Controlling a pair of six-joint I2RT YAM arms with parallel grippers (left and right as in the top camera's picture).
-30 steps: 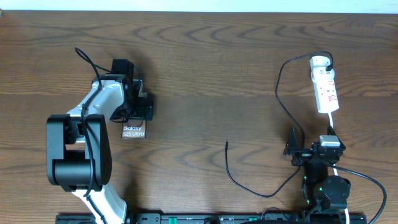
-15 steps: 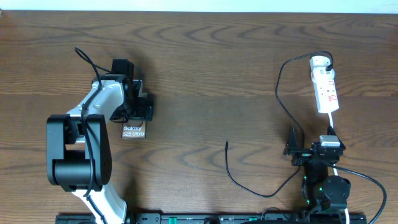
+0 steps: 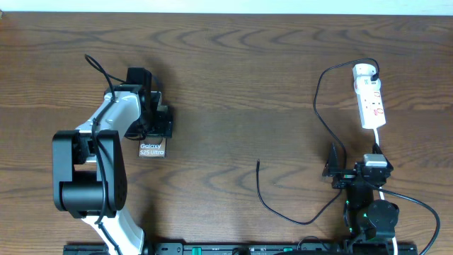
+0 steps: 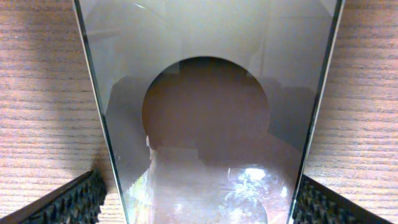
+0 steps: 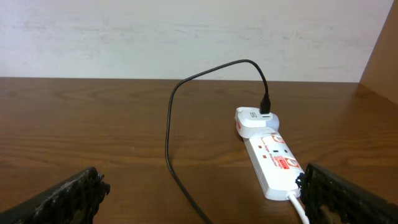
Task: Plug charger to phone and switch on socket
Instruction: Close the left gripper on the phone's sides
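The phone lies flat on the table at the left, its white lettering showing below my left gripper. In the left wrist view its glossy face fills the frame. The left gripper is open and straddles it, one pad by each long edge with slim gaps. The white socket lies at the far right. The charger cable runs from a white adapter in the socket's far end, and its free tip rests mid-table. My right gripper is open just short of the socket, holding nothing.
The cable loops across the table between the right gripper's fingers and curves back near the front edge. The socket's white lead runs toward the right arm. A pale wall stands behind the table's far edge.
The left gripper's fingers have drawn in slightly toward the phone's edges. The phone, cable, socket and right arm have not moved.
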